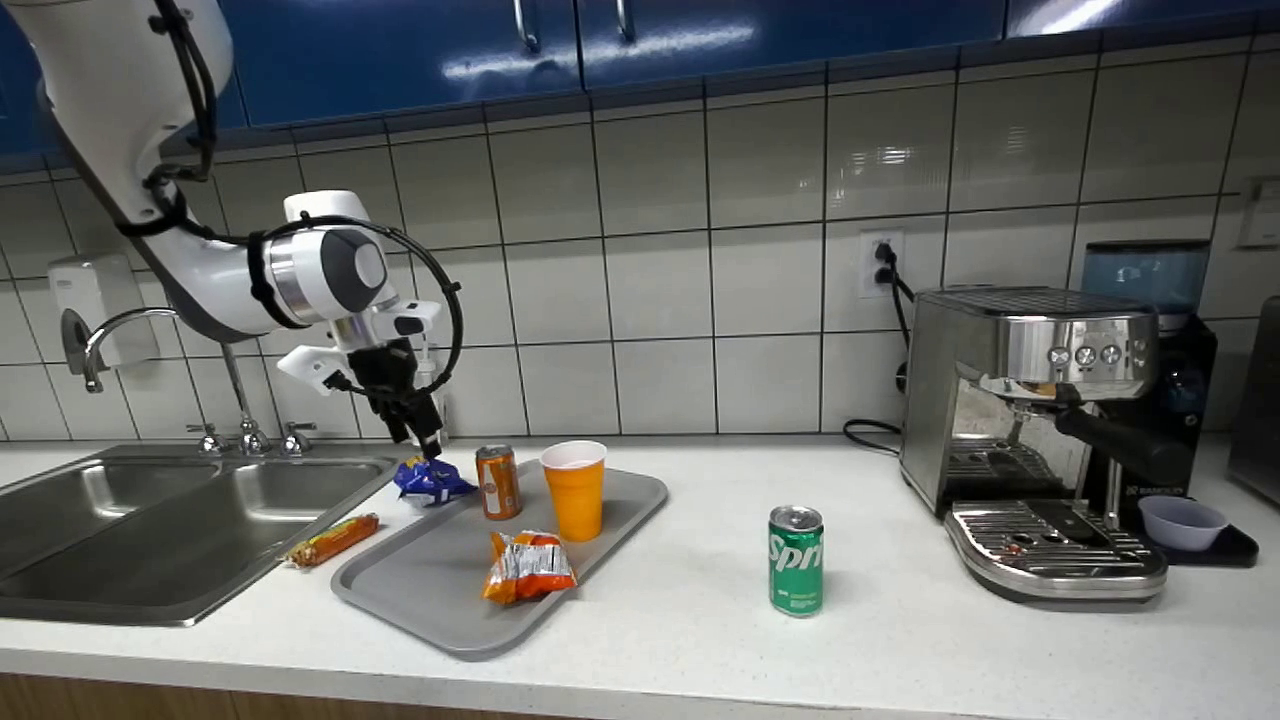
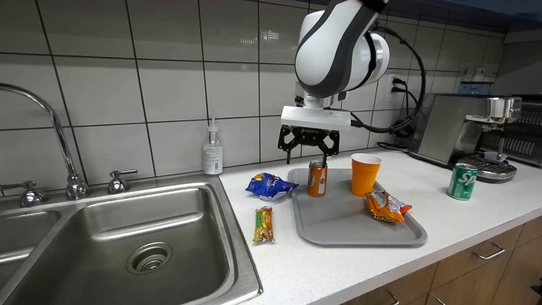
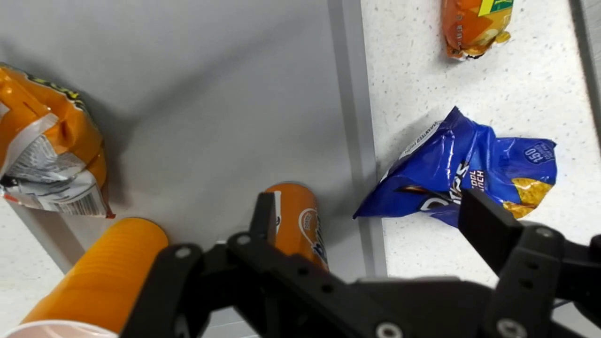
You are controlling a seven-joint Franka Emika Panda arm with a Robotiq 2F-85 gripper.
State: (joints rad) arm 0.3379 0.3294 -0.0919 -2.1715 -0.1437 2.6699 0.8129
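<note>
We see the pincer (image 2: pixel 306 163) with its jaws spread wide apart near the rim of the tray (image 2: pixel 338 224), one finger on the side of the chip bag (image 3: pixel 462 169), the other on that of the orange can (image 2: pixel 317 180). Below the pincer, the chip bag lies on the counter (image 2: pixel 279 271), glossy deep blue and crumpled, with golden chips printed at one end and a sharp corner at the other that overlaps the tray's rim. The orange can stands upright on the tray below the pincer's nearer finger; we make out a round emblem and white markings. Farther from the pincer, the tray carries an orange cup (image 2: pixel 365 176) and a snack bag (image 2: pixel 386 207); a packet (image 2: pixel 264 224) lies on the counter, farther off than the chip bag. In the wrist view one finger covers part of the chip bag, so we read its lettering only in pieces; the other covers part of the orange can, and we cannot tell whether they touch. That view also cuts off the orange cup, snack bag and packet. In an exterior view the fingertips (image 1: pixel 430 438) meet the chip bag's outline, and we cannot judge any gap.
</note>
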